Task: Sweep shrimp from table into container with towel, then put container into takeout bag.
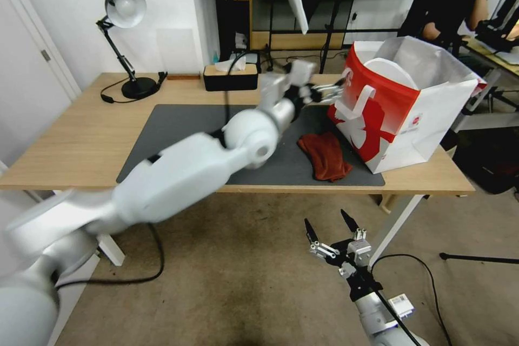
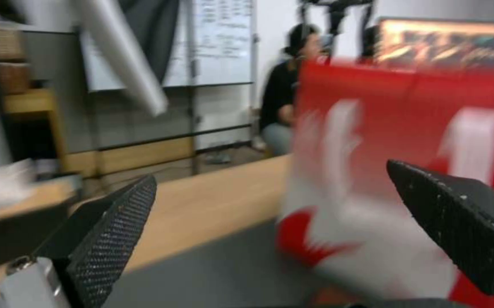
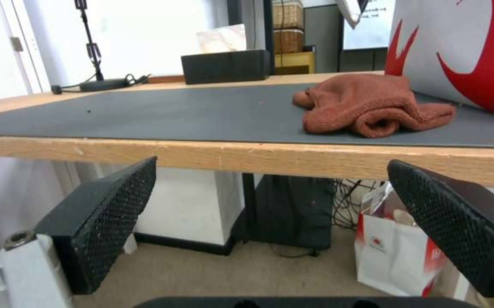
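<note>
Reaching left pincer (image 1: 324,92), spread wide, beside takeout bag (image 1: 400,113).

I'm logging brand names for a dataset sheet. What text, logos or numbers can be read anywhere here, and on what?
No text can be read.
Takeout bag: small red logo with a line of print on its white side, too small to read; the rest is a red figure print.
Whiteboard behind the table: handwritten lines, blurred.
Tag on the right gripper arm: barcode-like sticker, too small.
Small bag under the table: red mark, unreadable.
</note>
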Controlling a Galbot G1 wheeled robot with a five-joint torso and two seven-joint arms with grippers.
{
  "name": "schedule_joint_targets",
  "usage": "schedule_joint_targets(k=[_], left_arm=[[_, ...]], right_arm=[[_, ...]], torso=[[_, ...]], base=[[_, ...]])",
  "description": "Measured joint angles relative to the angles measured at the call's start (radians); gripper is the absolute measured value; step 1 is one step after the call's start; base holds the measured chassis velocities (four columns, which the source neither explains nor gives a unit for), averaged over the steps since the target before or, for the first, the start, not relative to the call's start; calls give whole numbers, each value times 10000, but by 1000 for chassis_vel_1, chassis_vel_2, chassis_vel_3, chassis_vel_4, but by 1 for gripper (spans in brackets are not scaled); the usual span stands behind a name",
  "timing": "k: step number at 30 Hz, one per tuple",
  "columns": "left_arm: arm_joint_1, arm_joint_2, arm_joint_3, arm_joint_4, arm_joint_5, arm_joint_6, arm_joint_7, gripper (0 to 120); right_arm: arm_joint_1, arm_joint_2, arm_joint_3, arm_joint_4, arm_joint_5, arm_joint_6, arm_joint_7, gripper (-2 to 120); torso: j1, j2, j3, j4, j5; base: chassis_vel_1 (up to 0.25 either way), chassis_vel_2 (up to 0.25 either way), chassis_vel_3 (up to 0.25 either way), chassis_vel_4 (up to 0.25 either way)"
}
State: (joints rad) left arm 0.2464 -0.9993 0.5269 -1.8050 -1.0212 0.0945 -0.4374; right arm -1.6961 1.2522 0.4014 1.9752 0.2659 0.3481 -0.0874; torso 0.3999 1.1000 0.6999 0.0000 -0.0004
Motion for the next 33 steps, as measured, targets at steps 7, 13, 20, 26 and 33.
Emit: schedule_joint_targets(k=[7,13,20,26,33], left_arm=[[3110,1772,-1417,-1385,1679,-777,215,100],[5228,2202,-2938,-1924,2780,-1293,305,100],[8266,1978,-4935,-2254,4342,-1925,604,100],[11002,1354,-6573,-2259,5983,-3058,389,100],[12524,294,-7278,-2145,7360,-3774,-250,100]], right_arm=[[-91,-31,155,175,-24,15,39,100],[-73,-33,322,273,47,71,93,100],[-52,-2,436,612,16,-138,600,100],[20,-66,476,841,81,-425,999,100],[246,-126,401,1004,415,-888,1333,100]], torso=[[-1,1,-1,2,3],[0,0,0,-3,5],[0,1,-1,-5,3],[-2,1,0,0,5],[-1,0,0,-1,6]], base=[[0,0,0,0],[0,0,0,0],[0,0,0,0],[0,0,0,0],[0,0,0,0]])
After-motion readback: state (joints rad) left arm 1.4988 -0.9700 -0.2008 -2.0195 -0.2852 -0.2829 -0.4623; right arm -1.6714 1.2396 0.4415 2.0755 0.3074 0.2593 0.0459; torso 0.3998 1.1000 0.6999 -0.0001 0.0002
